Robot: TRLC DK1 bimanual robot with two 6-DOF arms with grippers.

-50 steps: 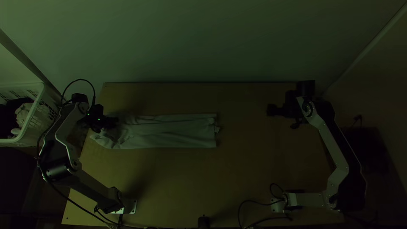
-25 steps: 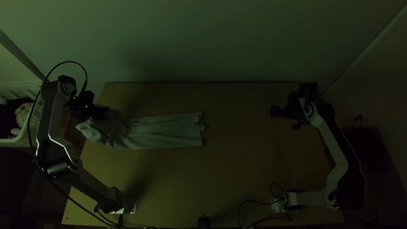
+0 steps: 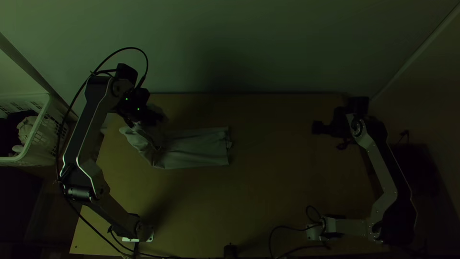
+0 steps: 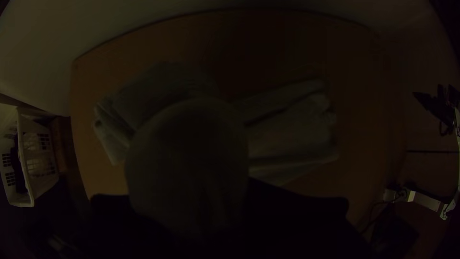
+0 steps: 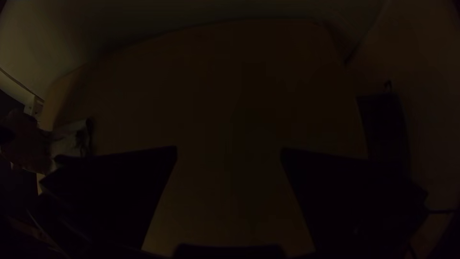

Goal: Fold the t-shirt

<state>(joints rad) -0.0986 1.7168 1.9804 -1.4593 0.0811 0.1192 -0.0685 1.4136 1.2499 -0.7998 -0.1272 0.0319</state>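
Left gripper (image 3: 160, 116) — clamped on t-shirt (image 3: 196, 147), cloth bunched | right gripper (image 3: 316, 127) — spread wide

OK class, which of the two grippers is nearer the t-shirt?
The left gripper: it has cloth at the bunched end of the t-shirt, while the right gripper is well away across the table, fingers apart.

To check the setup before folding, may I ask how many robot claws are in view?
2: the left claw at the t-shirt, the right claw over the right side of the table.
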